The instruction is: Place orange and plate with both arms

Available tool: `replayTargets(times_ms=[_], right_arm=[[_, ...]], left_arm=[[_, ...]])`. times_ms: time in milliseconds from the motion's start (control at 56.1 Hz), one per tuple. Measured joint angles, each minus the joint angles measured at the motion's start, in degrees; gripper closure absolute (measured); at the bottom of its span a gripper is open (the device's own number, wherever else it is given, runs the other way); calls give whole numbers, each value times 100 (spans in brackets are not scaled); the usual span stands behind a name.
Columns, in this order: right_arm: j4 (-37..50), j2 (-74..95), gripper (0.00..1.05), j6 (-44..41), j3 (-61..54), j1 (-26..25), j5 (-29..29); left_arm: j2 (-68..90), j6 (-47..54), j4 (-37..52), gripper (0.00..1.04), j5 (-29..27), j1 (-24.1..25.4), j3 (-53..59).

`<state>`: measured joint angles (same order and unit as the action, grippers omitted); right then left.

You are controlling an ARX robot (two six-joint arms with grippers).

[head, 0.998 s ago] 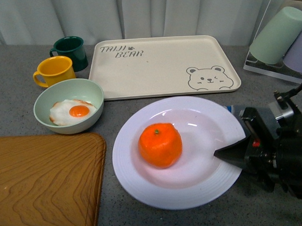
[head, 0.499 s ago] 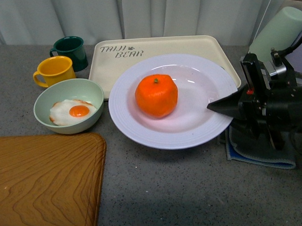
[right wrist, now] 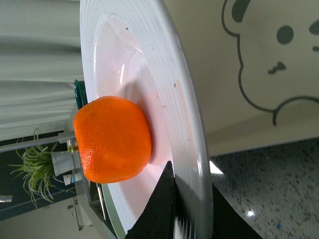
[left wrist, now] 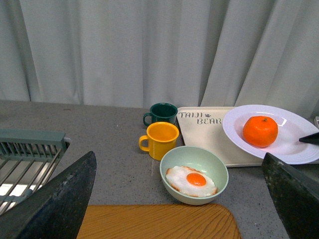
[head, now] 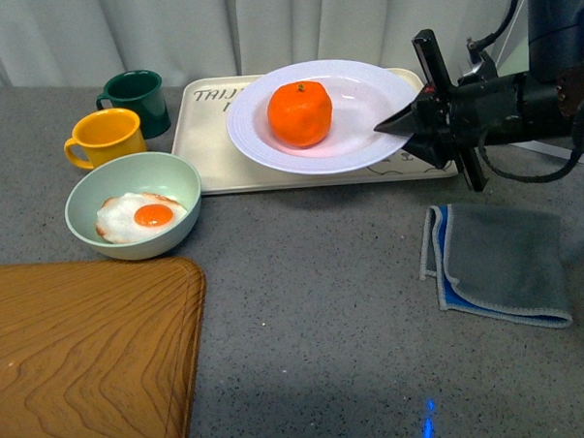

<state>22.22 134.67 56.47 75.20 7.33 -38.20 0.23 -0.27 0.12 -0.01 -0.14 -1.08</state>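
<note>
Closed on the right-hand rim of a large round glossy white plate with a ridged rim (head: pixel 367 150): the black right gripper (head: pixel 390 127), one finger over the rim and the other under it, as seen in the right wrist view. Held over the middle of a rectangular beige tray printed with a bear (head: pixel 207 155); cannot tell whether touching the tray or just clear of it. In the plate's well, left of its centre: a bright, slightly lumpy orange with a small green stem nub (head: pixel 300 113), upright and clear of the gripper's fingers. Spread wide and holding nothing: the left gripper (left wrist: pixel 178 156), well away from the plate. Left of the tray on the speckled grey tabletop (head: pixel 316 315): a dark green mug (head: pixel 136 95), a yellow mug (head: pixel 109 135) and a pale green bowl (head: pixel 82 194) with a fried egg (head: pixel 142 218) inside. Nearer the robot: a wooden board (head: pixel 85 354) on the left, a folded grey cloth with blue edging (head: pixel 502 263) on the right
</note>
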Motion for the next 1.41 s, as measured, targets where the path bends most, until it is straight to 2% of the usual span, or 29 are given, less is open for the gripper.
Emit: replayTargets(times_ms=[249,499,766,1087,1122,1158,1212,1265,1318,1408], right_arm=[[-975,765,101,-157,1405,74,63],[-1738,1047,100,-566,2028,162,129],[-1773,922,59,-1045,1801,136,387],[-1635,-356,8,-2470,546,-92,994],[-1344,-518,8,-2758,308,-98,1244],[-507,-699,13,-3163,-96,-90,1882],[1307,-1054,23,-4057,-1025,-68,3329],[3274,-1475,36,-4828,-2116,-87,4218],[4415,-1965,49,-5224,-2922,-155,4354],[4975,-2710,68,-5486,-3823,-254,4319]], left_arm=[[0,0,0,7,0,0,0],[0,0,0,7,2,0,0],[0,0,0,7,0,0,0],[0,0,0,7,0,0,0],[0,0,0,7,0,0,0],[0,0,0,7,0,0,0],[0,2,0,7,7,0,0],[0,0,0,7,0,0,0],[0,0,0,7,0,0,0],[0,0,0,7,0,0,0]])
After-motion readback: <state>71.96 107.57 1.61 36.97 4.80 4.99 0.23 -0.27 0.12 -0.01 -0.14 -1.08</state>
